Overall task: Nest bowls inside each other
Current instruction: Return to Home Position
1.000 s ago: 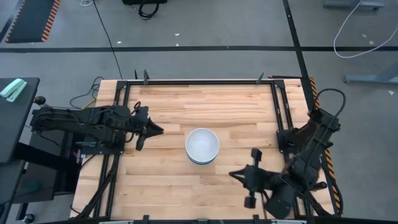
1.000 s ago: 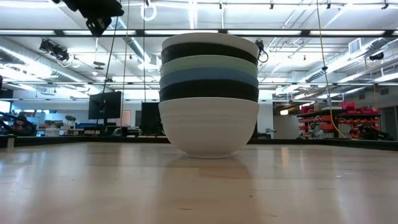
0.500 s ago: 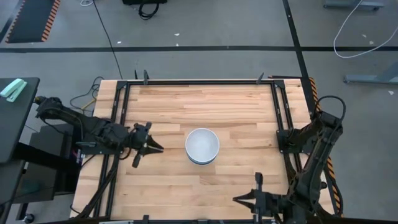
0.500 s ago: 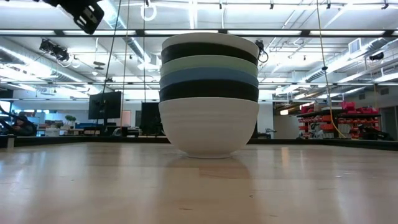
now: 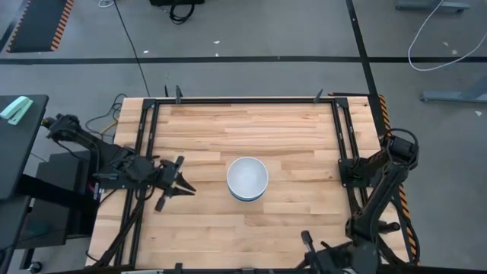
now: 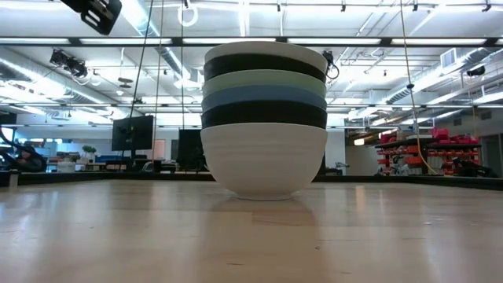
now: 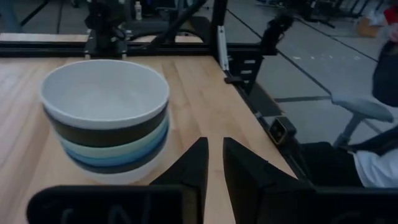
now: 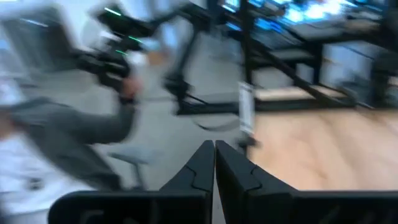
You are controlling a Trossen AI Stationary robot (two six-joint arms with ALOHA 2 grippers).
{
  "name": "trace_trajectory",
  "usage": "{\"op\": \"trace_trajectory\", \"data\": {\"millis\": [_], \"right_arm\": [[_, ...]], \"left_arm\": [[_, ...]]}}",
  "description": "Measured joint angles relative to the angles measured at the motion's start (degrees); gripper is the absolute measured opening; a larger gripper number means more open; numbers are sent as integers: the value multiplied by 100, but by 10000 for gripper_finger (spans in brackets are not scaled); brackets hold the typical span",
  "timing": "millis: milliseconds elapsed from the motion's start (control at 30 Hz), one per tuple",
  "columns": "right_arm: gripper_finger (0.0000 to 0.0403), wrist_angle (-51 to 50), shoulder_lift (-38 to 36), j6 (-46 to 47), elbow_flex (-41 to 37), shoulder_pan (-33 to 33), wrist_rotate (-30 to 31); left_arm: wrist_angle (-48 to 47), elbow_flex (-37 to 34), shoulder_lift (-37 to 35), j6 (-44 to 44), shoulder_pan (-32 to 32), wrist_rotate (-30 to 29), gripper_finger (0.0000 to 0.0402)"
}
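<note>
Bowls (image 5: 247, 179) nested, apparently all six.

No readable text, labels, brands or numbers anywhere. Nothing printed on the bowls (image 6: 265, 118) or table. Monitors in the room behind too far off to read.

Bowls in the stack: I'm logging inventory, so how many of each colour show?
White bowls: 2, top and bottom
Black bowls: 2, upper and lower
Mint green bowl: 1
Blue bowl: 1
Total: 6
</note>
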Motion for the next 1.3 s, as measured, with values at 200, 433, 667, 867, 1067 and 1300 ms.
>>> {"op": "trace_trajectory", "data": {"millis": [200,433,667,867,1067,1300], "right_arm": [[23,2075,0,-1095,-877,7,-1258],[23,3067,0,-1121,-1506,7,-1561],[23,4065,0,-1232,-2061,7,-2340],[23,5046,-60,-1467,-2860,31,-2576],[23,4738,-773,-1560,-3659,120,-2504],[23,4765,-1572,-1754,-4069,-13,-2450]], "left_arm": [[-9,0,0,260,-378,38,63],[-13,0,2,483,-843,40,66],[-18,0,2,532,-1144,42,58],[-17,0,2,530,-1200,40,62],[-19,0,2,532,-1198,42,69],[-24,0,2,536,-1195,42,62]]}}
